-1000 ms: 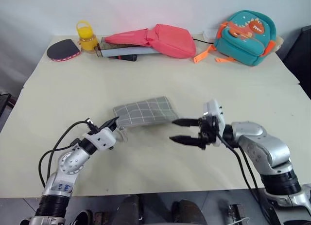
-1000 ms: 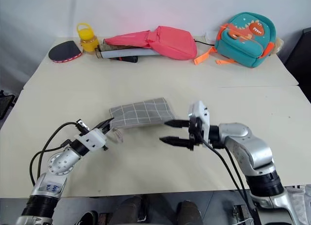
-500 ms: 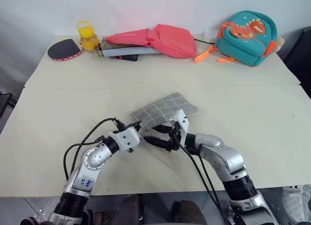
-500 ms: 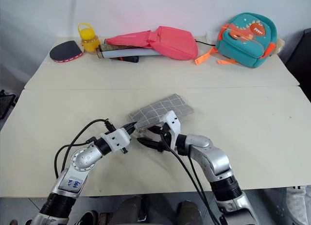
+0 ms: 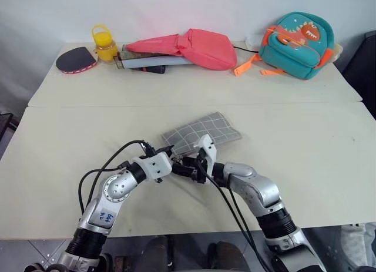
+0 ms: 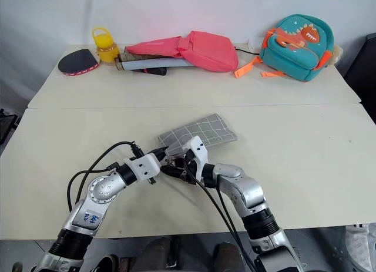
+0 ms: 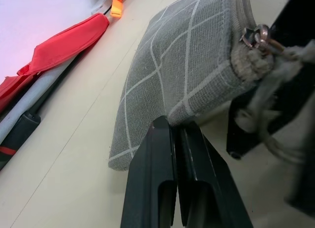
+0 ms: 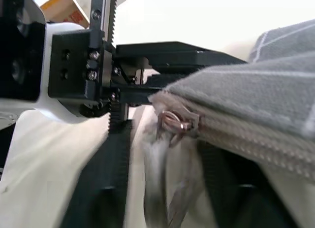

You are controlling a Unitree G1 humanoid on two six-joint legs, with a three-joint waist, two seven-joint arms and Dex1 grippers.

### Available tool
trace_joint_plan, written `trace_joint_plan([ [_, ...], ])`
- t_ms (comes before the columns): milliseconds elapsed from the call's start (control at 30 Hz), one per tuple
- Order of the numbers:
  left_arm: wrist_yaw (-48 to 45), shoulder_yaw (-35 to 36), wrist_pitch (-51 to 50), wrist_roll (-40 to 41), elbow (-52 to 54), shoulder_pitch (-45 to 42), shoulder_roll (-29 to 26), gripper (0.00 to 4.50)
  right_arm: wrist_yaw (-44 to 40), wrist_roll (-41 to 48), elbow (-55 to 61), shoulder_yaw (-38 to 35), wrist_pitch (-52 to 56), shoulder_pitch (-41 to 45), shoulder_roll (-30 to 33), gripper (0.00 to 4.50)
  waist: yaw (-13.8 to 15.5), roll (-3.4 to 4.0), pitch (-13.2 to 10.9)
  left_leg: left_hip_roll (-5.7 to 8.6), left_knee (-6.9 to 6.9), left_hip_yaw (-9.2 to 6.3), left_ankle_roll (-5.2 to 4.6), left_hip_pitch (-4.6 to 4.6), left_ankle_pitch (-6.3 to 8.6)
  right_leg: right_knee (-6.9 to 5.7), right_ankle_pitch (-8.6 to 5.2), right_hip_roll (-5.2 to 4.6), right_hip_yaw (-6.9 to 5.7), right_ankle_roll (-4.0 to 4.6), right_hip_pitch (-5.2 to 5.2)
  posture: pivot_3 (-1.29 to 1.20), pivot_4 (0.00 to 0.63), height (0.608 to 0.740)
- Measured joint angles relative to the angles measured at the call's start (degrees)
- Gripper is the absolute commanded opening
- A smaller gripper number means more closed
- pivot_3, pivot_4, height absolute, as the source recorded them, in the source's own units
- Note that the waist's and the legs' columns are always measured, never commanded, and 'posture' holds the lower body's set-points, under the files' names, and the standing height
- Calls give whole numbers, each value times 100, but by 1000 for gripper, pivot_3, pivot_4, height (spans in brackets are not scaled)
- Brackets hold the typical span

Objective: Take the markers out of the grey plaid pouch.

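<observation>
Two grippers met at the near end of the pouch, in the middle of the front table. Left gripper had its fingers pressed together on the pouch's corner fabric, beside the zipper end. Right gripper came in from the opposite side, its fingers narrowed either side of the pouch's zipper end and loop strap; could not tell whether they actually gripped anything. Zipper pull sat at that end, zipper looking closed along the visible edge. Pouch lay tilted, near end lifted off the table, far end pointing away and to the right. Markers not visible.

Along the far table: black paddle, yellow jar, pink bag over a grey roll, and a teal backpack with orange straps, all well apart from the pouch.
</observation>
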State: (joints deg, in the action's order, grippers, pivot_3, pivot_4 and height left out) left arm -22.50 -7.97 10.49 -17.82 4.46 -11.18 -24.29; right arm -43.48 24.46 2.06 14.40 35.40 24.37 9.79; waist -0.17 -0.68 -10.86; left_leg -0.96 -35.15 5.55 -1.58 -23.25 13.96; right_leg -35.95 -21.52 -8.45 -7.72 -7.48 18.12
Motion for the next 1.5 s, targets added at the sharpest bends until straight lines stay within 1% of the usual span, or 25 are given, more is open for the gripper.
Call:
trace_joint_plan([
  [67,4,0,0,0,0,1,0,0,-52,20,4,-41,-6,-22,26,63,0,0,0,-1,0,0,0,0,0,0,0,0,1,0,0,0,150,740],
  [100,5,1,0,1,1,1,0,0,-89,21,8,-54,-10,-25,69,24,0,0,0,0,0,1,0,0,0,0,0,0,0,0,0,0,150,740],
  [200,-10,21,12,73,4,27,-43,0,-264,-32,28,-60,-57,-29,410,24,2,0,0,0,0,1,-1,0,1,1,0,-1,1,0,1,0,150,740],
  [333,-201,108,186,393,-14,76,-284,0,-554,-32,106,-144,-69,-89,963,24,0,0,0,-3,1,2,0,-1,1,4,0,-4,1,0,2,0,150,740],
  [400,-377,271,392,711,-69,95,-489,0,-772,-26,129,-211,-137,-90,1295,24,-5,0,0,-5,1,3,0,-1,1,6,0,-4,1,0,3,0,150,740],
  [500,-604,720,608,1213,-162,163,-849,0,-1031,-49,21,-562,-238,-68,1912,24,-1,0,0,-7,0,3,1,-1,3,9,0,-9,0,0,2,0,150,740],
  [600,-774,1026,665,1588,-347,196,-1011,0,-1255,-177,-264,-789,-533,-11,2374,24,-1,0,0,-6,0,7,0,0,3,11,0,-6,-1,0,1,0,150,740],
  [700,-868,1091,688,1808,-428,241,-1006,0,-1390,-263,-601,-871,-787,36,2558,24,2,0,0,-5,0,11,-2,1,3,11,0,-5,-1,0,-1,0,150,740],
  [900,-899,1081,680,1889,-502,256,-801,0,-1461,-263,-701,-870,-910,71,2529,24,8,0,0,-4,-1,12,-2,0,2,10,0,-2,-1,0,-2,0,150,740],
  [933,-899,1081,674,1890,-503,259,-791,0,-1467,-263,-705,-870,-911,82,2529,571,8,-1,-1,-5,-1,12,-2,0,2,10,0,-2,-1,0,-2,0,150,740],
  [967,-902,1081,662,1903,-502,262,-784,0,-1492,-260,-704,-874,-910,86,2531,782,8,0,-1,-5,-1,12,-2,0,2,10,0,-2,-1,0,-2,0,150,740],
  [1067,-958,1081,624,1989,-503,278,-731,0,-1634,-221,-704,-972,-896,86,2592,1793,13,-1,-1,-3,-1,12,-2,0,2,11,0,-2,-1,0,-3,0,150,740],
  [1167,-984,1086,577,2065,-504,286,-709,0,-1680,-254,-703,-1115,-939,113,2844,2783,17,0,-1,-3,-2,12,-3,0,2,12,0,-3,-1,0,-3,0,150,740],
  [1267,-1028,1119,453,2227,-505,294,-662,0,-1710,-231,-648,-1431,-1070,233,2983,2783,12,0,-1,-6,-1,12,-2,0,2,15,0,-3,-1,0,-4,0,150,740],
  [1367,-1100,1128,290,2357,-503,288,-582,0,-1713,-125,-264,-1557,-1286,420,2961,2783,-10,0,-1,-12,-1,13,2,1,2,14,0,-1,1,0,-3,0,150,740],
  [1400,-1133,1128,178,2443,-503,288,-552,0,-1697,-35,-41,-1605,-1294,474,2850,2783,-9,0,-1,-17,-1,12,4,1,3,14,0,-1,1,0,-3,0,150,740],
  [1500,-1229,1126,-223,2665,-439,280,-481,0,-1581,94,553,-1490,-1326,519,2438,2172,1,0,-1,-18,-1,9,6,1,3,12,0,0,0,0,-3,0,150,740],
])
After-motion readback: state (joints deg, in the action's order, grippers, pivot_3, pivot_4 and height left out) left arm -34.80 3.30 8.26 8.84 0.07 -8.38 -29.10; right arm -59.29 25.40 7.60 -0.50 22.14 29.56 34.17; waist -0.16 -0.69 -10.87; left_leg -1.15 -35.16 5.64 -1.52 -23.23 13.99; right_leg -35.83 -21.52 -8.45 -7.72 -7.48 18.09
